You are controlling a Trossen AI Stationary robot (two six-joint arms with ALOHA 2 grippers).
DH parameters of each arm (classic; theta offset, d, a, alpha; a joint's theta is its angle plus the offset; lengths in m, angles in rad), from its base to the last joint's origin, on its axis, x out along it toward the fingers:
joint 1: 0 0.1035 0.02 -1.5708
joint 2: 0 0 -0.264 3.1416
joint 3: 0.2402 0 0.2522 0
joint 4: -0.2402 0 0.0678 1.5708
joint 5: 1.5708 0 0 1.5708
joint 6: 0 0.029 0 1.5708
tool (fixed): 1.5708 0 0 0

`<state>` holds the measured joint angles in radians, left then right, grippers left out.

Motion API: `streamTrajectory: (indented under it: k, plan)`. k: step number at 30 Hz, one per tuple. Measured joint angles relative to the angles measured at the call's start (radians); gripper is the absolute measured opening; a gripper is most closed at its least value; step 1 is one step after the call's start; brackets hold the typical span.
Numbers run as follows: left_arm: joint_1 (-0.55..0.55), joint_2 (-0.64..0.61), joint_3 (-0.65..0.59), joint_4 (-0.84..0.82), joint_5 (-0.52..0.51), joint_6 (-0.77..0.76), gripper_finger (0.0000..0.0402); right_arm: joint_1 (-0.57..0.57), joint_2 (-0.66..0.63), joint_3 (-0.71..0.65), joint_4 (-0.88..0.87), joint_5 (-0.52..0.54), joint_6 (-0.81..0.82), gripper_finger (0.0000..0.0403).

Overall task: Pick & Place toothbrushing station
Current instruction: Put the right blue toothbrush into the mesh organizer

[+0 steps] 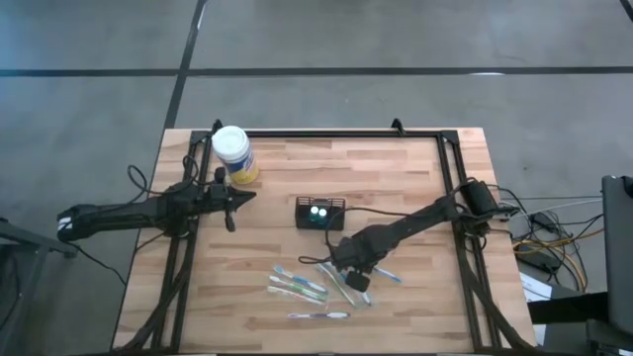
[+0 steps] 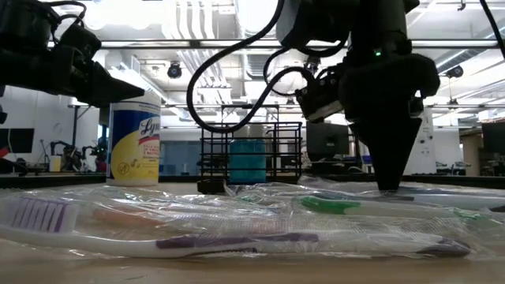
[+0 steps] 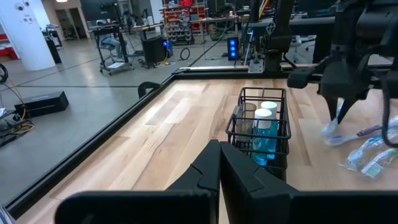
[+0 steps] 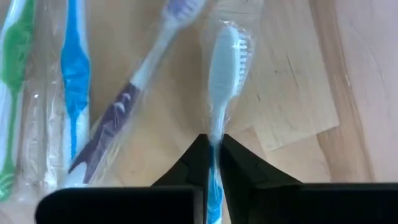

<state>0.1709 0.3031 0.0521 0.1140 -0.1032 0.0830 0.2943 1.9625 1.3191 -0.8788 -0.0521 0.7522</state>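
the toothbrushing station [image 1: 319,213] stood upright mid-table, long axis running left-right. the right gripper [image 4: 212,163], just in front of it, was clenched on a wrapped toothbrush [image 4: 224,62]. the left gripper [image 3: 219,168] hovered clenched, holding nothing.

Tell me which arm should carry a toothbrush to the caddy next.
Right. Its claw is already shut on a wrapped toothbrush among the brushes near the caddy. The left claw is shut on nothing, up by the wipes jar.
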Motion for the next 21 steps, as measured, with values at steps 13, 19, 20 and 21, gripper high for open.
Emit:
streamTrajectory:
  k: [13,19,20,21]
  plan:
    - [0.000,0.000,0.000,0.001,-0.001,-0.001,0.0007,-0.001,-0.402,-0.024,0.194,0.185,-0.227,0.0015]
    - [0.000,0.000,0.000,0.001,-0.002,-0.006,0.0007,-0.041,-0.648,-0.117,0.345,0.265,-0.387,0.0014]
    - [0.000,0.000,0.000,0.001,-0.002,-0.007,0.0007,-0.050,-0.694,-0.146,0.374,0.281,-0.407,0.0014]
    - [0.000,0.000,0.000,0.001,-0.002,-0.007,0.0007,-0.060,-0.741,-0.180,0.410,0.290,-0.429,0.0014]
